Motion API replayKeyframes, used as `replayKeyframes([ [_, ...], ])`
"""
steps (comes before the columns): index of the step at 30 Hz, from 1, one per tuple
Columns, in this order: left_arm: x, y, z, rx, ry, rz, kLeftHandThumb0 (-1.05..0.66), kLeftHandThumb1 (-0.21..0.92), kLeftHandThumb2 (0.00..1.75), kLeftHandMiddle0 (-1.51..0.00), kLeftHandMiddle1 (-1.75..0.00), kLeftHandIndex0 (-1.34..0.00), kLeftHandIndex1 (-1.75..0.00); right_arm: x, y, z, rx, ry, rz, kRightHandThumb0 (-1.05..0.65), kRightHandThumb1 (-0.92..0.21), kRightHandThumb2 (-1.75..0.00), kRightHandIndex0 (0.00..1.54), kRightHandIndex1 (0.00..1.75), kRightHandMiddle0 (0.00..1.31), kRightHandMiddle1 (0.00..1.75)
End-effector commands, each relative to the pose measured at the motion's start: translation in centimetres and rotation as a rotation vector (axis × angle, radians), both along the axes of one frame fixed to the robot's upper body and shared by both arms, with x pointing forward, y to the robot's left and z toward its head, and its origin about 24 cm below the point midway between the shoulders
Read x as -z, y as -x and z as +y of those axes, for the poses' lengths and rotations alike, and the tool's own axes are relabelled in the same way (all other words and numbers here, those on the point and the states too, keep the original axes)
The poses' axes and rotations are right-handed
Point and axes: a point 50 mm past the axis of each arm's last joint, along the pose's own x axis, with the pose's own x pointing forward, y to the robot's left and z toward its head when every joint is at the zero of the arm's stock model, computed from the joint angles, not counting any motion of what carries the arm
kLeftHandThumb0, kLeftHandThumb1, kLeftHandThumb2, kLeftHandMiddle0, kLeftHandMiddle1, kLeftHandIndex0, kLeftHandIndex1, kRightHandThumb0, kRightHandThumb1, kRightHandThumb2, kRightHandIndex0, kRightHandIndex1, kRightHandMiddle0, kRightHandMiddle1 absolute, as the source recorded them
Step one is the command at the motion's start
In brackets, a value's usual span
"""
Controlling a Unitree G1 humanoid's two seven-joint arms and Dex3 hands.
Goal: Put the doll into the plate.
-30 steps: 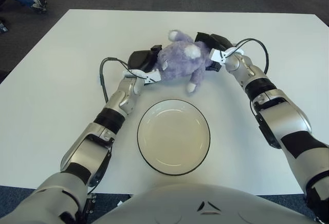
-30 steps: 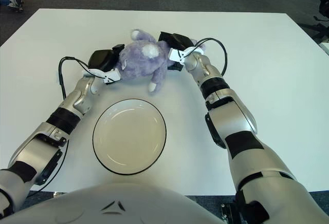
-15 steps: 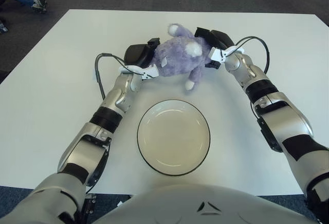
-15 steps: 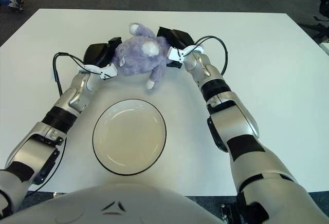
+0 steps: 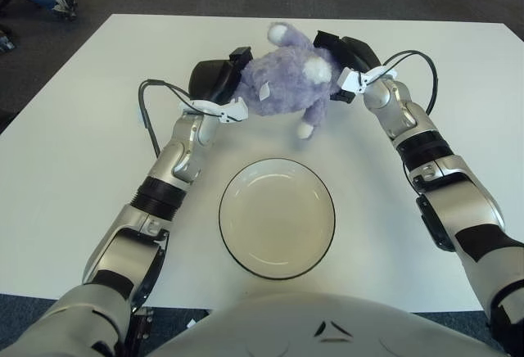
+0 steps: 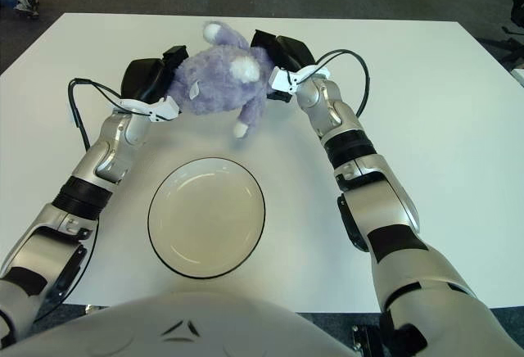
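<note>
Two hands are pressed against one purple doll (image 5: 282, 83), held between them above the table (image 5: 82, 128), beyond the plate (image 5: 277, 218).
Even pressure from the left hand (image 5: 214, 83) and right hand (image 5: 348, 58) should be kept while the doll is brought nearer, over the single empty plate, then lowered before release.

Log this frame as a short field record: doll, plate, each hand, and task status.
doll: purple plush toy, clamped between both hands beyond the plate, one leg hanging down toward the table
plate: white with a dark rim, nothing in it, on the white table close in front of the robot
left hand: pressed against the doll's left side
right hand: pressed against the doll's right side
task status: doll held, not yet in the plate
</note>
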Motion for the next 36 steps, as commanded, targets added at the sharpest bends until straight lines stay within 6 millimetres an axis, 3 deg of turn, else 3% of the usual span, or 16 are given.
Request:
replayKeyframes([
  [1, -0.5, 0.3, 0.6, -0.025, -0.027, -0.035, 0.00, -0.06, 1.59, -1.02, -1.31, -0.72, -1.75, -0.4, 0.4, -0.7, 0.020, -0.003, -0.022, 0.00, 0.10, -1.75, 0.93, 1.65, 0.72, 1.75],
  [7, -1.1, 1.0, 0.6, -0.026, -0.036, -0.080, 0.00, -0.07, 1.71, -0.93, -1.63, -0.68, -1.74, -1.0, 1.1, -0.6, 0.006, -0.024, -0.035, 0.00, 0.09, -1.75, 0.93, 1.66, 0.70, 1.75],
  [11, -1.4, 1.7, 0.5, -0.020, -0.039, -0.102, -0.01, -0.08, 1.71, -0.92, -1.72, -0.75, -1.61, -1.4, 1.7, -0.4, -0.005, -0.047, -0.035, 0.00, 0.08, -1.75, 0.92, 1.69, 0.68, 1.75],
  [24, -2.3, 4.9, 1.0, 0.008, -0.027, -0.119, -0.01, -0.10, 1.66, -0.90, -1.75, -0.89, -1.37, -2.2, 4.3, -0.3, -0.035, -0.068, -0.102, 0.00, 0.09, -1.75, 0.94, 1.66, 0.69, 1.75],
  [36, -1.8, 6.5, 1.7, 0.044, -0.012, -0.089, -0.02, -0.05, 1.58, -0.85, -1.75, -0.90, -1.30, -1.5, 7.0, -0.6, -0.083, -0.140, 0.029, 0.00, 0.08, -1.74, 0.94, 1.66, 0.68, 1.75],
])
